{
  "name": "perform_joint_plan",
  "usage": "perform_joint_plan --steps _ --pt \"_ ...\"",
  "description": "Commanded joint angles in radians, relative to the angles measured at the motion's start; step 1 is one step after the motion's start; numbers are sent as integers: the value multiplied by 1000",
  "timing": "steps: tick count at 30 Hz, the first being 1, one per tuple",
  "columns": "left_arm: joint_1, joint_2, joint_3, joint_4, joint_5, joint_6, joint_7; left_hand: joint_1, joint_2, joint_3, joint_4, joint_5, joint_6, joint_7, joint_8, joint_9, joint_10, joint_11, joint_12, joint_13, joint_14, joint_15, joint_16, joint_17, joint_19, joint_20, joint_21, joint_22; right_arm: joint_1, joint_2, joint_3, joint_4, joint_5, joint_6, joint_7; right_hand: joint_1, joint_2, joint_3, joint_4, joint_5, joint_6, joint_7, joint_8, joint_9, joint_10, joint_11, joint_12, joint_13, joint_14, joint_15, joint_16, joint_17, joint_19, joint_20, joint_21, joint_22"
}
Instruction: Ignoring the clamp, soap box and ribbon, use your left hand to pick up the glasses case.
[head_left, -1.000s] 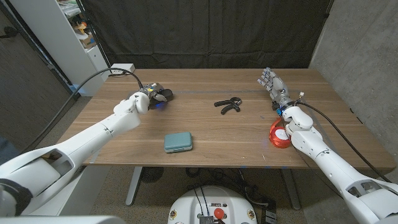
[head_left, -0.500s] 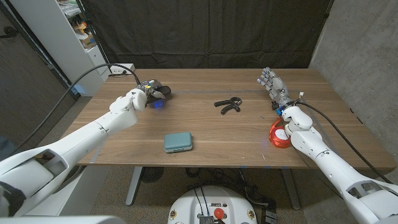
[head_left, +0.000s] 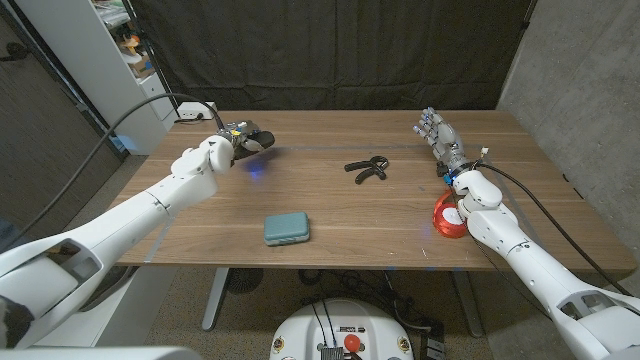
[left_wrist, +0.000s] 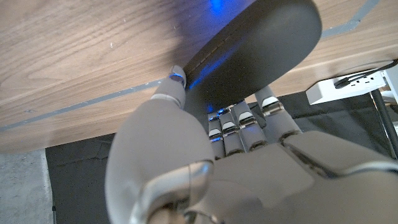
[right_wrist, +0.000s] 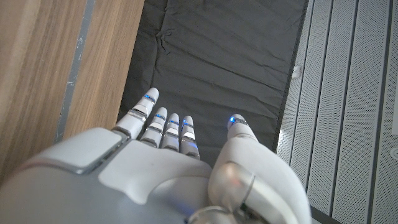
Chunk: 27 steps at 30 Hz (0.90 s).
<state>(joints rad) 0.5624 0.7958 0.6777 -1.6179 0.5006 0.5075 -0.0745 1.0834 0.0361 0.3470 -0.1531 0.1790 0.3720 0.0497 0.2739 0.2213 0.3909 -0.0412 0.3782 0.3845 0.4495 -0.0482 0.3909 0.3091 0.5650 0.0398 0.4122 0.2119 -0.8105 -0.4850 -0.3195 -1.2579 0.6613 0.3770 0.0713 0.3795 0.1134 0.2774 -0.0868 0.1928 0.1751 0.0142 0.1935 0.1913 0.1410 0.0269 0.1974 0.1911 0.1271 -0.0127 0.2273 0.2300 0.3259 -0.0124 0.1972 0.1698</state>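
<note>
The dark glasses case is in my left hand, lifted a little above the back left of the table, with a blue glow on the wood beneath it. In the left wrist view the case lies between the thumb and the other fingers of that hand. My right hand stands at the back right of the table, fingers spread and holding nothing; its fingers show apart in the right wrist view.
A black clamp lies mid-table toward the back. A teal soap box sits near the front edge. A red ribbon lies beside my right forearm. A white power strip sits at the back left corner.
My left hand has risen with the glasses case in it, lifting the case off the table. The right arm has stayed still.
</note>
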Motion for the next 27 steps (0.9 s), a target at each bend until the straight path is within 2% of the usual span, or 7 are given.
perform_joint_plan --steps 1,14,27 --pt "2 20 -27 -53 24 16 -26 19 29 -8 -1 4 13 -6 6 3 13 -8 10 7 11 0 13 8 3 -5 11 5 -4 -5 0 -13 -3 -3 -8 -8 0 2 -5 4 8 4 7 0 12 -1 1 1 10 3 7 5 11 0 -1 2" --pt "16 59 -59 -111 41 25 -61 20 29 -17 0 5 22 -6 10 6 20 -9 15 18 17 -5 19 14 7 -11 20 7 -16 -7 -1 -31 -4 -10 -19 -8 0 2 -6 4 9 5 7 0 13 -1 0 1 10 4 7 6 13 0 -1 2" --pt "24 63 -82 -142 56 30 -69 12 30 -22 6 5 35 -8 15 8 32 -10 23 29 41 -7 24 13 12 -16 30 9 -13 -9 -3 -31 -5 -13 -18 -8 0 1 -7 4 11 5 8 0 16 -1 1 1 13 3 8 6 14 0 -1 2"
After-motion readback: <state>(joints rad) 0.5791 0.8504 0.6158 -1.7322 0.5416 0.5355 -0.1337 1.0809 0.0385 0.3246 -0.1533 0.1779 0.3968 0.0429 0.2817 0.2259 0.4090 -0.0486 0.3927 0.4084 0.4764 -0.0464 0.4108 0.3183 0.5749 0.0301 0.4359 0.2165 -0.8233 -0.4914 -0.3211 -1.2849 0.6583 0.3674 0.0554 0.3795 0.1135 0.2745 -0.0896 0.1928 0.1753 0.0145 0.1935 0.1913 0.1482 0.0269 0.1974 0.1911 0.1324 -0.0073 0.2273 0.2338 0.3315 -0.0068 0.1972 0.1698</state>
